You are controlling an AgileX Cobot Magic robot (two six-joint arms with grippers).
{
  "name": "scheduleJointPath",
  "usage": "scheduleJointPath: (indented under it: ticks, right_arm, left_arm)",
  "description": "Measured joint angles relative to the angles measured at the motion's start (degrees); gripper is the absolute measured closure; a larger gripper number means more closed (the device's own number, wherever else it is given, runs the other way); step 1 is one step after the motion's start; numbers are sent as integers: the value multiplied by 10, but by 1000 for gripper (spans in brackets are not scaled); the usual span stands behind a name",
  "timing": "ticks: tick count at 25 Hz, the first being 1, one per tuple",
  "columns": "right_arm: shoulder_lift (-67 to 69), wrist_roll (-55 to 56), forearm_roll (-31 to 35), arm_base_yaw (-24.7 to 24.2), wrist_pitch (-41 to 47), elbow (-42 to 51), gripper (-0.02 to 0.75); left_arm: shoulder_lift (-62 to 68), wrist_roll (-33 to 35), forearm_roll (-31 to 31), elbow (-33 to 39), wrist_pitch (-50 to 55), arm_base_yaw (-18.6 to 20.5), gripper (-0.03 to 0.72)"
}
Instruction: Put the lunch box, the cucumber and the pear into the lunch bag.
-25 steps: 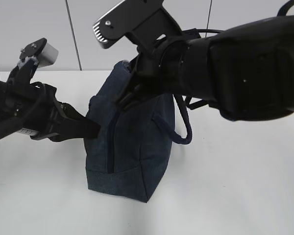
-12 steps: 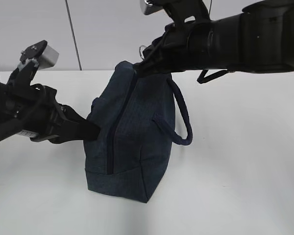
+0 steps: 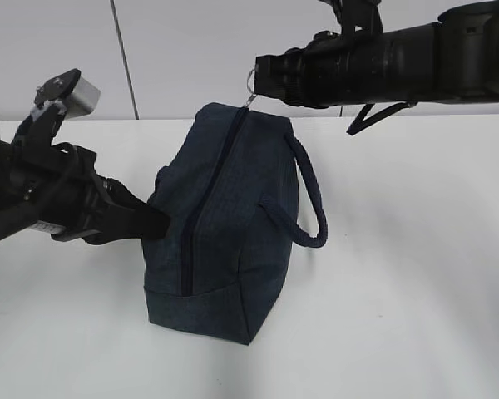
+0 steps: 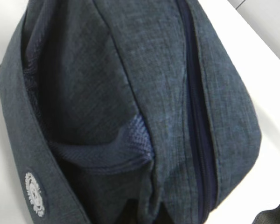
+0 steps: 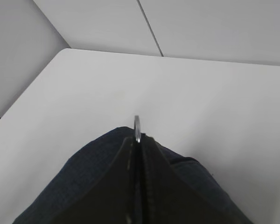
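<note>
Lunch bag [image 4: 130, 116] with unreadable round white emblem [image 4: 34, 194]

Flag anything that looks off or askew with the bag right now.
The lunch bag stands on end, not flat, with its zipper running up the side. The left gripper presses a dent into its flank. The right gripper pinches the silver ring pull above the top corner. No damage or spill shows.

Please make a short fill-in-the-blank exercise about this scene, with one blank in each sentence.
1. The right gripper is shut on the silver ring ____ of the zipper.
2. The lunch bag stands on a ____ table.
3. The left gripper holds the bag's ____ side in the exterior view.

Missing words: pull; white; left
</note>
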Motion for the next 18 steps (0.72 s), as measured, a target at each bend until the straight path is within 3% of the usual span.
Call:
scheduleJointPath:
  ticks: [18]
  right_arm:
    - [159, 170, -6, -55, 79, -124, 738]
  left_arm:
    - [0, 0, 2, 0, 0, 0, 687]
